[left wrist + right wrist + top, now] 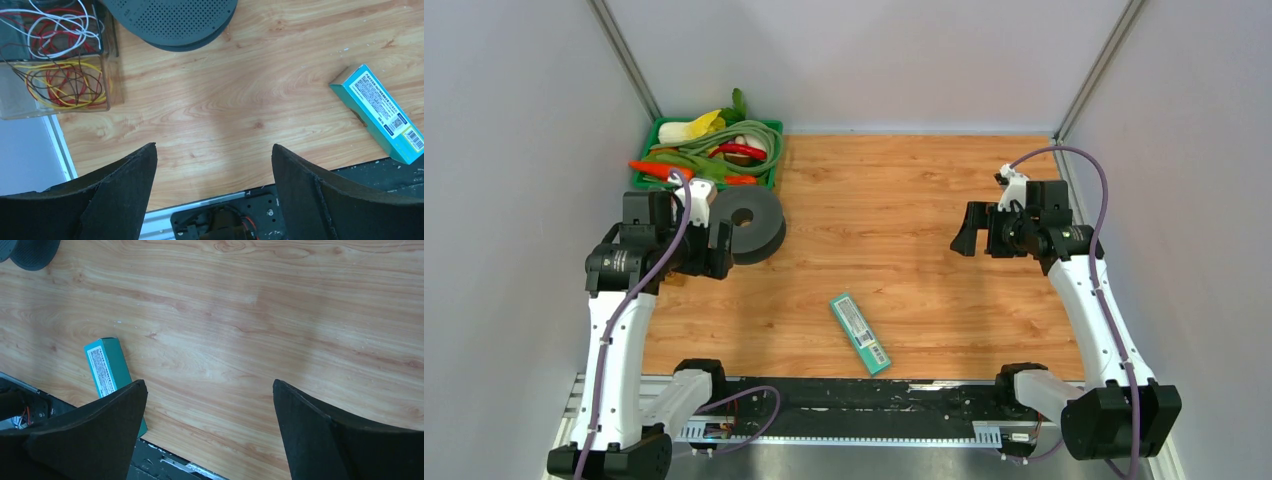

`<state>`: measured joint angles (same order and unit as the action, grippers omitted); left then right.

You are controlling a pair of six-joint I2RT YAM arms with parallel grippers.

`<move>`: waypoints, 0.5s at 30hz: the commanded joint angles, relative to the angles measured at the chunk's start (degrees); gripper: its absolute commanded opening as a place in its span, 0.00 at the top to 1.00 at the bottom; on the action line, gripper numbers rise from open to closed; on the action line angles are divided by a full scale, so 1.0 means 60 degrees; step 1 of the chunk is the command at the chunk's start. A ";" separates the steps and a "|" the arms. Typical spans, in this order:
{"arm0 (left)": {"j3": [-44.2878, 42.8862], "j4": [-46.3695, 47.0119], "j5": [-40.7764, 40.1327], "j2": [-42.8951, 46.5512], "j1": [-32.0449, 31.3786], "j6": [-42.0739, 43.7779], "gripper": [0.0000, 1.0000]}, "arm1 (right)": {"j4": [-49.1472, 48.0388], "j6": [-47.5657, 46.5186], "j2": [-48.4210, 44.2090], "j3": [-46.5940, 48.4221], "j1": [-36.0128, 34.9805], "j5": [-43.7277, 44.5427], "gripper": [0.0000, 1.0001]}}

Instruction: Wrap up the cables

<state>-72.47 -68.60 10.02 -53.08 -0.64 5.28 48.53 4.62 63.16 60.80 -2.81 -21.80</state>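
Setup for the wrap — both grippers spread wide and empty, no cable in hand yet.
Left gripper (212, 150) hovers over the wood, with the spool (754, 225) just ahead of it and a clear box (55, 111) off to its left. The cables (75, 82) look to be the thin dark strands in the box's nearer compartment, tangled with yellow and red wire; the far compartment holds white and red. Right gripper (210, 385) hangs well apart, a teal carton (861, 333) between the arms. Judgement: reach in from above with the left, pinch one dark strand near a free end, lift slowly so the coloured loops drop away — then steady the spool with the right before winding. Risk: the limp strand drags its neighbours out.
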 commanded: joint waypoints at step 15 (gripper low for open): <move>-0.3609 0.0680 -0.1245 -0.3998 0.0049 0.2532 0.62 | -0.0252 -0.1195 -0.0199 -0.0127 0.0043 -0.0600 0.00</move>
<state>-89.80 -66.78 5.15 -73.36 -0.64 16.49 48.58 -0.62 63.13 60.73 -2.81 -24.91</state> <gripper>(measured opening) 0.549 1.000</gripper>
